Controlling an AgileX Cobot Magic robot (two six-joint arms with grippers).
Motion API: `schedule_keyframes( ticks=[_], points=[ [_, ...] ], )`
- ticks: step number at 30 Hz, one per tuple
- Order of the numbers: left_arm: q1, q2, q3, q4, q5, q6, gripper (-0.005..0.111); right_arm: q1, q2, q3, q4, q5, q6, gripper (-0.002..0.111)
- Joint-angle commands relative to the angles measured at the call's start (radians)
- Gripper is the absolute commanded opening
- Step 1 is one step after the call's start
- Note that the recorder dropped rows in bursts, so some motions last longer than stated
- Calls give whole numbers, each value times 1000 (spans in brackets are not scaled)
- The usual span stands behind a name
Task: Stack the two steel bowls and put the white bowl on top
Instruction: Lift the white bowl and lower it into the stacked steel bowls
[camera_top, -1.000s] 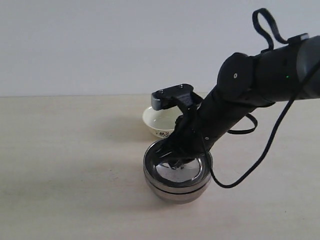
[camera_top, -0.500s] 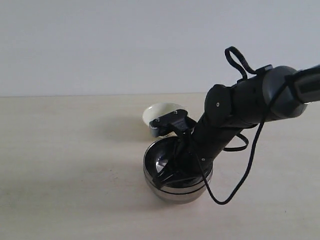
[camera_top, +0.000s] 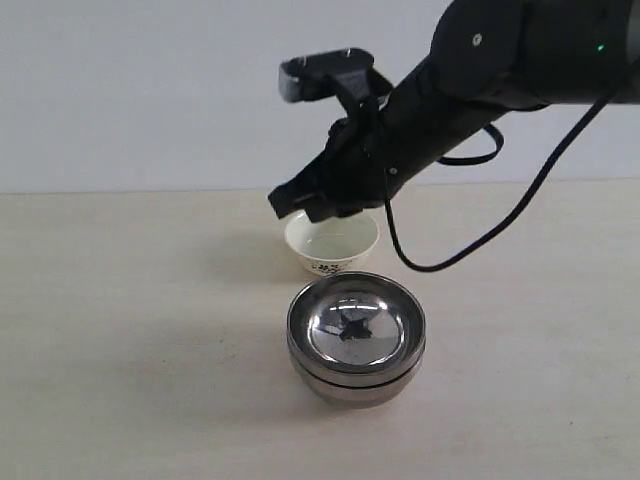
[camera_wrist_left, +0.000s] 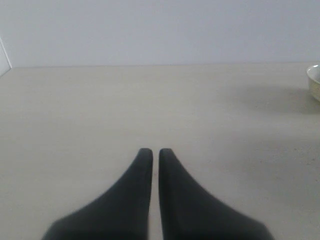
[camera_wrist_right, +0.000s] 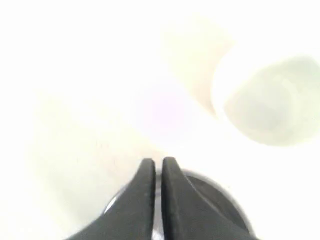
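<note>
Two shiny steel bowls (camera_top: 356, 338) sit nested one inside the other on the table; their rim also shows behind the fingers as steel bowls (camera_wrist_right: 220, 192). Just behind them stands the small white bowl (camera_top: 332, 242) with a dark print on its side, seen too as the white bowl (camera_wrist_right: 270, 102) and at the picture's edge as the white bowl (camera_wrist_left: 315, 80). My right gripper (camera_top: 290, 203) hangs in the air above the white bowl's left rim, shut and empty (camera_wrist_right: 158, 161). My left gripper (camera_wrist_left: 151, 151) is shut and empty above bare table, out of the exterior view.
The beige table (camera_top: 120, 330) meets a plain pale wall (camera_top: 150, 90) at the back. My right arm's black cable (camera_top: 470, 245) loops down over the table to the right of the bowls.
My right gripper has risen out of the nested steel bowls and moved up and back, and now hangs over the white bowl. The bowls have not moved.
</note>
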Motion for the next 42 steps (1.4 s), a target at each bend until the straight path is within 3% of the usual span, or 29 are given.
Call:
schedule_keyframes(
  ticks=[1, 2, 3, 5, 11, 20, 23, 27, 32, 42],
  points=[
    [1, -4, 4, -3, -1, 1, 4, -81, -5, -27, -62, -59, 137, 18],
    [1, -4, 4, -3, -1, 1, 4, -100, 4, -27, -62, -61, 147, 29],
    [1, -4, 4, -3, -1, 1, 4, -145, 26, -27, -62, -61, 173, 54],
    [1, -4, 4, -3, -1, 1, 4, -193, 66, -27, -62, -66, 228, 74],
    [1, -4, 4, -3, -1, 1, 4, -225, 257, -48, -27, -215, 232, 71],
    [1, -4, 4, -3, -1, 1, 4, -223, 515, -324, 91, -72, 189, 71],
    [1, -4, 4, -3, -1, 1, 4, -223, 539, -334, 91, -78, 189, 63],
    [1, -4, 4, -3, -1, 1, 4, -223, 543, -334, 91, -101, 189, 42],
    [1, -4, 4, -3, -1, 1, 4, -223, 543, -334, 91, -119, 173, 2],
    [1, -4, 4, -3, -1, 1, 4, -223, 508, -334, 98, -102, 171, 0]
  ],
)
